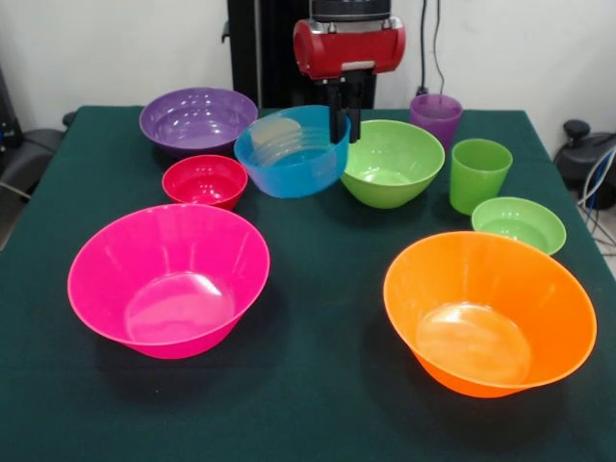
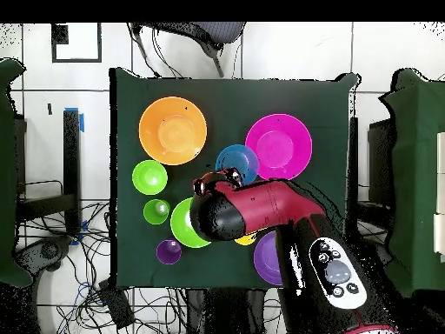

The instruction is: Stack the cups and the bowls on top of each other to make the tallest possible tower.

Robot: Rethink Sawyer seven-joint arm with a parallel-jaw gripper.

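My gripper (image 1: 345, 123) (image 2: 222, 181) is shut on the right rim of the blue bowl (image 1: 289, 152) (image 2: 236, 163), which hangs tilted well above the cloth. Right of it sits the medium green bowl (image 1: 392, 162) (image 2: 181, 224). The purple bowl (image 1: 197, 120) (image 2: 263, 259) and red bowl (image 1: 204, 180) lie to the left. Near the front are the pink bowl (image 1: 168, 279) (image 2: 278, 146) and orange bowl (image 1: 489, 310) (image 2: 172, 130). At the right stand the purple cup (image 1: 435, 117) (image 2: 169, 252), green cup (image 1: 478, 173) (image 2: 156, 211) and light green bowl (image 1: 519, 223) (image 2: 149, 177). No tower is in view.
A dark green cloth (image 1: 318, 404) covers the table. In the overhead view the arm (image 2: 269, 209) hides the red bowl and part of the purple and green bowls, and a yellow sliver (image 2: 246, 239) peeks from under it. Cables and chairs ring the table.
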